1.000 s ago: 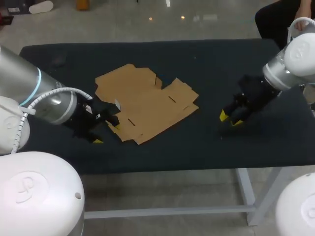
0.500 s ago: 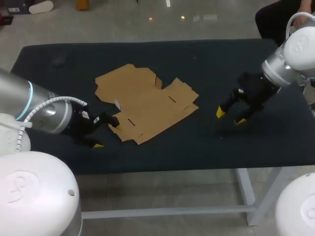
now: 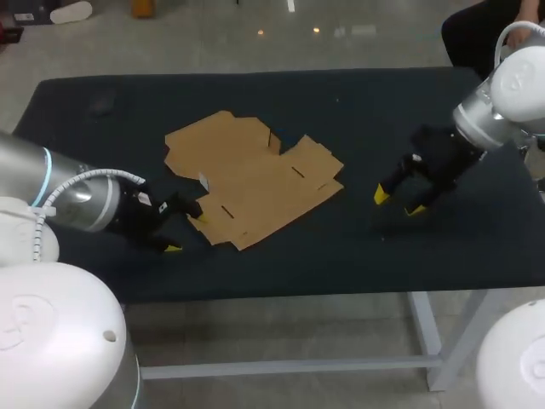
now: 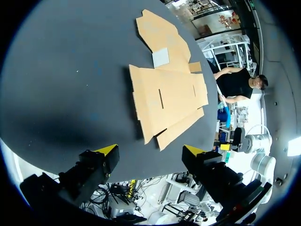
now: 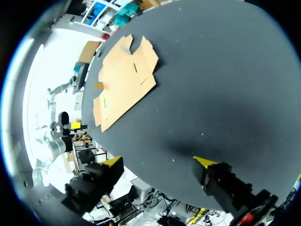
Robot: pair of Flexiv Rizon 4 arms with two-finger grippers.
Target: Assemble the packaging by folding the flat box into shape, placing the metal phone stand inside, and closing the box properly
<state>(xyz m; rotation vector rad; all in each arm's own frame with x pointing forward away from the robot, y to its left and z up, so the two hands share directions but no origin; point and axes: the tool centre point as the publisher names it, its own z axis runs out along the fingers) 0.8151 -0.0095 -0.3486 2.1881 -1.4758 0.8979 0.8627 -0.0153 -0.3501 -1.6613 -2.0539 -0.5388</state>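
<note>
The flat brown cardboard box (image 3: 251,179) lies unfolded on the dark table (image 3: 366,111), left of the middle. A small pale patch (image 3: 203,181) sits on it near its left edge. My left gripper (image 3: 185,233) is open at the box's front-left corner, low over the table and holding nothing. In the left wrist view the box (image 4: 167,92) lies ahead of the left gripper (image 4: 150,150). My right gripper (image 3: 397,203) is open and empty, well off to the right of the box. In the right wrist view the box (image 5: 124,77) is far ahead of the right gripper (image 5: 158,162). No metal phone stand is in view.
The table's front edge (image 3: 281,294) runs close in front of both grippers. Bare dark cloth (image 3: 358,239) lies between the box and my right gripper.
My left arm has drawn back a little to the left, its gripper staying by the box's corner. My right gripper has opened wider and otherwise barely moved.
</note>
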